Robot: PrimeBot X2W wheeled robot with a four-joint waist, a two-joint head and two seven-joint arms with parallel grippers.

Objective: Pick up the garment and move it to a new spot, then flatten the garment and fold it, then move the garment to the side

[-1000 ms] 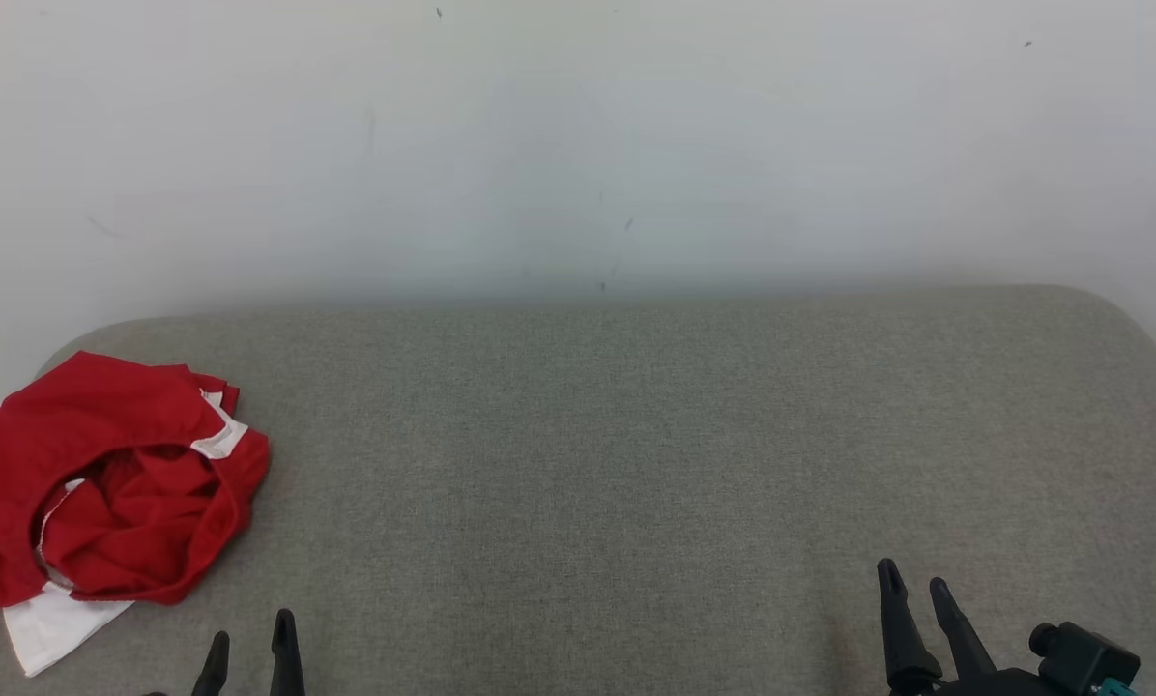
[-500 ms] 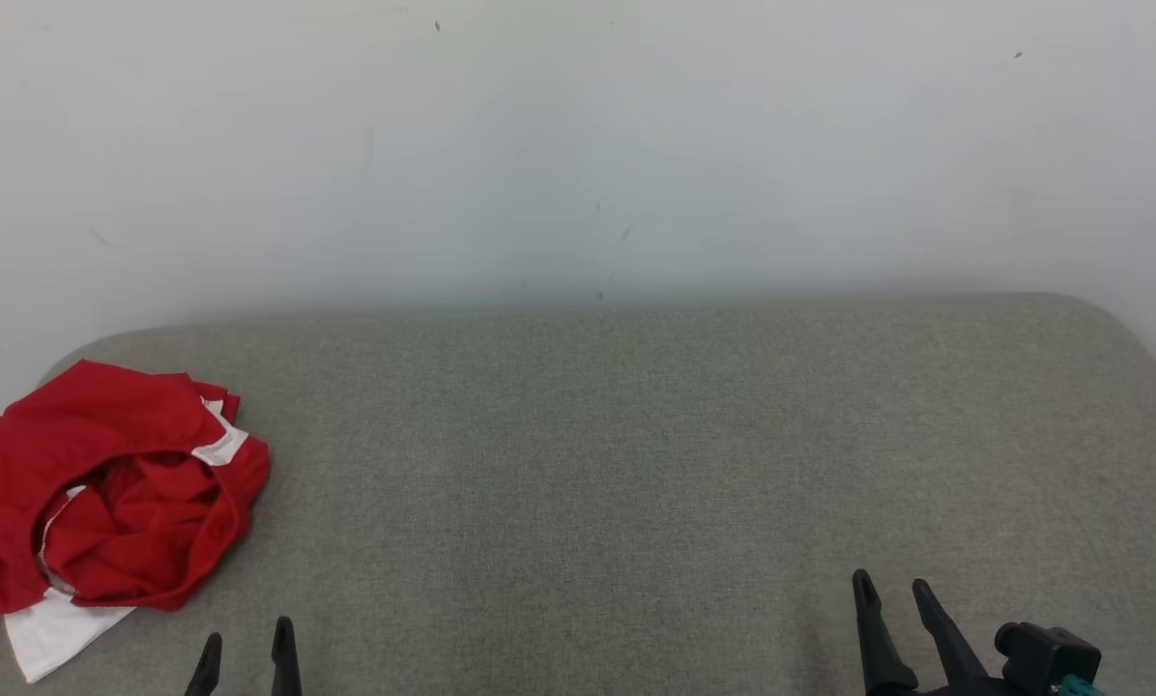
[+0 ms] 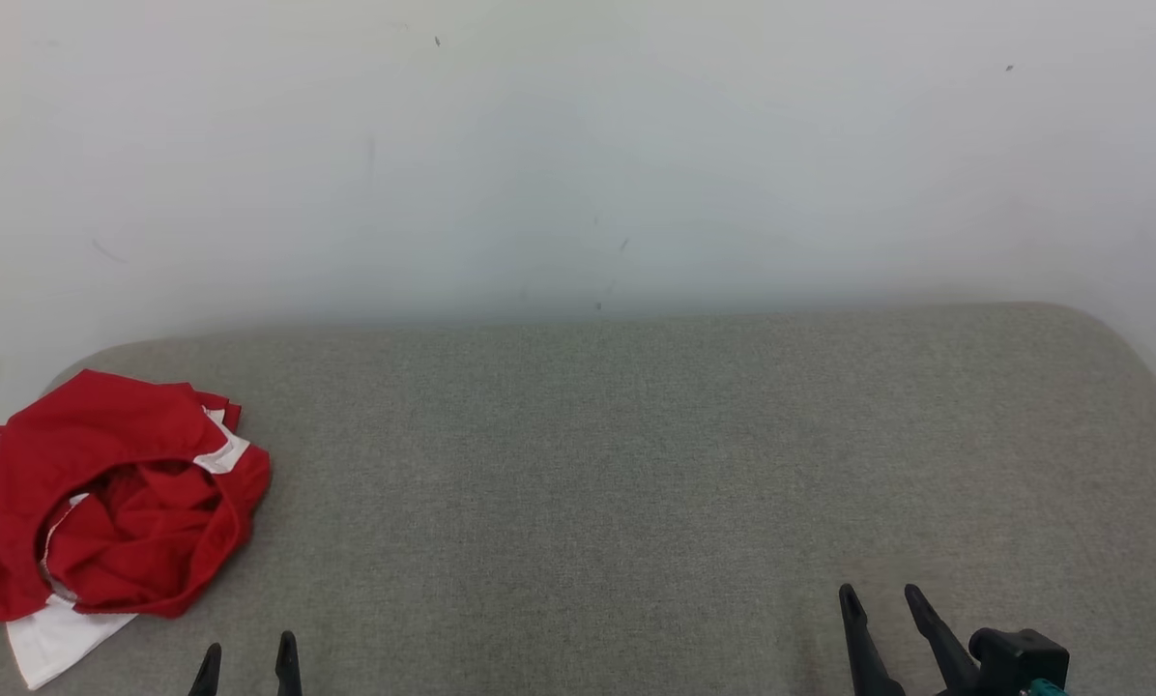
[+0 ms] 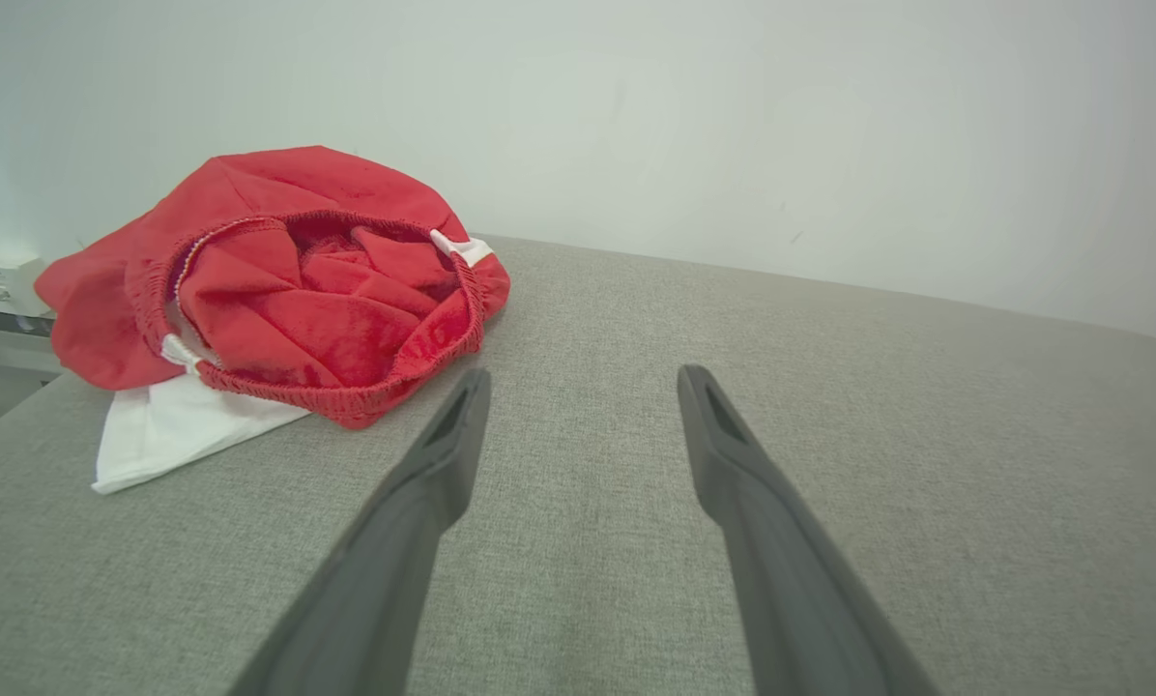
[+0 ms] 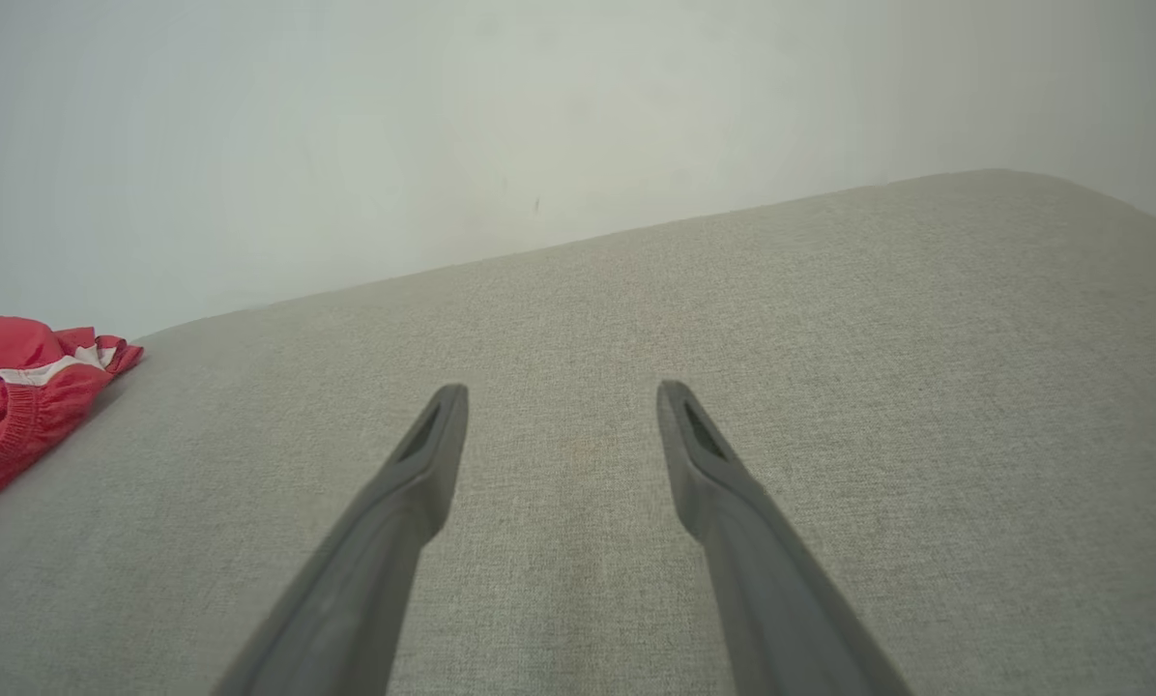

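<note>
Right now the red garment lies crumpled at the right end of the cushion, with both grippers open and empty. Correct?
No: the head view shows the garment at the left end of the cushion, not the right. It is crumpled, and the left gripper and right gripper are both open and empty.

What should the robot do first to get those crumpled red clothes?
Most likely the left gripper should reach forward and to its left toward the red garment. Its jaws stand open and empty, and the garment lies crumpled at the left end of the grey cushion, nearest that gripper. The right gripper is far off across the cushion.
</note>
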